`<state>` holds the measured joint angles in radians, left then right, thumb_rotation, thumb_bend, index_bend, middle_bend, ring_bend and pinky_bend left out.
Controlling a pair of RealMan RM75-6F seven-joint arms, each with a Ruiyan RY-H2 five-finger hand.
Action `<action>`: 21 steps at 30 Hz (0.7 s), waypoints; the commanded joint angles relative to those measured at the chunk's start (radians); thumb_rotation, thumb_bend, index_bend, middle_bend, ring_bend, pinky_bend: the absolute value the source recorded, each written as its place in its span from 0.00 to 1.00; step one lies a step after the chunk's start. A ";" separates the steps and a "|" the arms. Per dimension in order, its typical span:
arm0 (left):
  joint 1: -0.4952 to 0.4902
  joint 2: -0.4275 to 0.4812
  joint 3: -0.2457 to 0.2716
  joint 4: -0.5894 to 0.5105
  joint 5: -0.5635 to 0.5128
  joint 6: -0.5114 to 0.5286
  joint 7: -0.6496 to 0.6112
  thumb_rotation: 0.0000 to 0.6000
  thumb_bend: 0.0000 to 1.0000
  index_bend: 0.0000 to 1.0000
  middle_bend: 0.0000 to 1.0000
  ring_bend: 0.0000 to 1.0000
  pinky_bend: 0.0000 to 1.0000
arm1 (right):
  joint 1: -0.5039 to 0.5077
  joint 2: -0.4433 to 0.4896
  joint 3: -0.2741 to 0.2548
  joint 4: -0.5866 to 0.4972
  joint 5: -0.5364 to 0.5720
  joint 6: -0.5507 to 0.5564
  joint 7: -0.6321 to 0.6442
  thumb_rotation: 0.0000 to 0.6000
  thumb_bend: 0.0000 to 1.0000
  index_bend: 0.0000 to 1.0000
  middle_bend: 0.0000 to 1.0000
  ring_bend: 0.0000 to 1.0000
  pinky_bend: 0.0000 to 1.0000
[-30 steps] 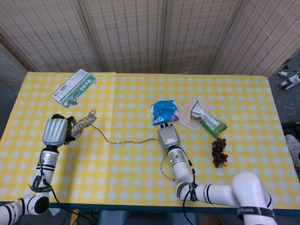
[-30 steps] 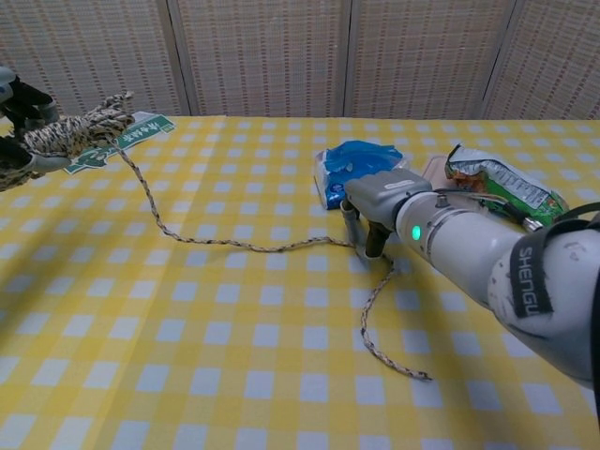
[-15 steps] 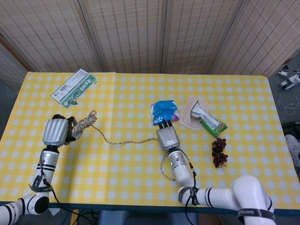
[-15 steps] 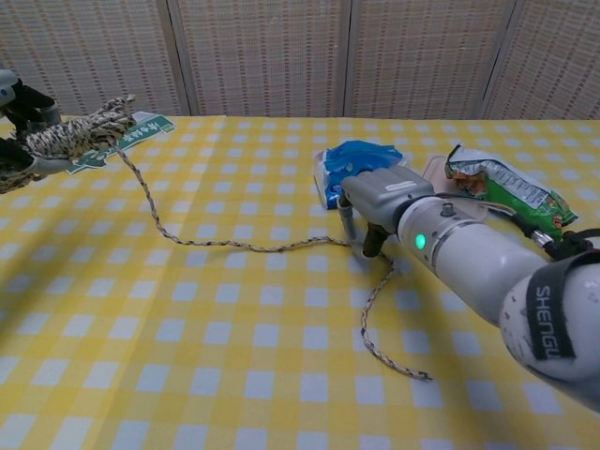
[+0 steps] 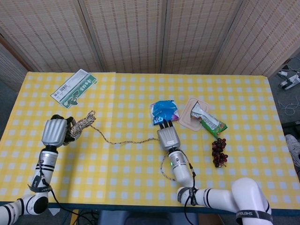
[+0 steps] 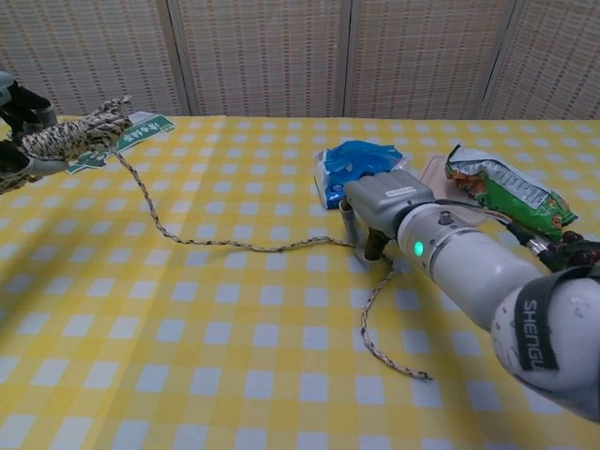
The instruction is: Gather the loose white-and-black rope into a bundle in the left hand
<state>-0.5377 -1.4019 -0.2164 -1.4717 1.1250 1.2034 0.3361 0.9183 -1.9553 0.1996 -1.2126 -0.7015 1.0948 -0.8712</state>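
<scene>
Since a second earlier little had shifted: the right hand [image 5: 168,137] had stayed in front of the blue packet [image 5: 164,111], the rope's run unchanged. From the head view, the left hand [image 5: 56,131] gripped a bundled coil of white-and-black rope [image 5: 82,123], well left of the blue packet; the loose strand crossed the yellow checked tablecloth [image 5: 243,98] to the right hand, whose fingers pointed down onto it just in front of the packet. A snack wrapper [image 5: 209,121] and grapes [image 5: 219,151] lay right of the packet, a green-and-white card [image 5: 74,87] far left. From the chest view, the left hand [image 6: 13,141] clutched the bundle [image 6: 70,136]; the right hand [image 6: 377,214] held its fingertips apart at the rope, the tail trailing nearer.
</scene>
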 commanded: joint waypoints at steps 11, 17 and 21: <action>0.001 -0.002 0.000 0.003 0.002 -0.003 -0.005 0.85 0.25 0.68 0.70 0.49 0.27 | -0.013 -0.006 0.014 0.005 -0.003 -0.011 -0.028 1.00 0.31 0.52 0.20 0.04 0.08; 0.000 -0.003 -0.002 0.005 0.003 -0.002 -0.007 0.85 0.25 0.68 0.70 0.49 0.27 | -0.015 -0.013 0.015 0.017 -0.012 -0.017 -0.036 1.00 0.37 0.54 0.20 0.04 0.08; -0.001 -0.002 -0.003 0.006 0.003 -0.002 -0.008 0.85 0.25 0.68 0.70 0.49 0.27 | -0.018 -0.018 0.015 0.022 -0.019 -0.020 -0.036 1.00 0.42 0.56 0.20 0.04 0.08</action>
<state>-0.5385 -1.4039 -0.2201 -1.4652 1.1275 1.2008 0.3286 0.9006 -1.9731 0.2143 -1.1907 -0.7206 1.0749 -0.9075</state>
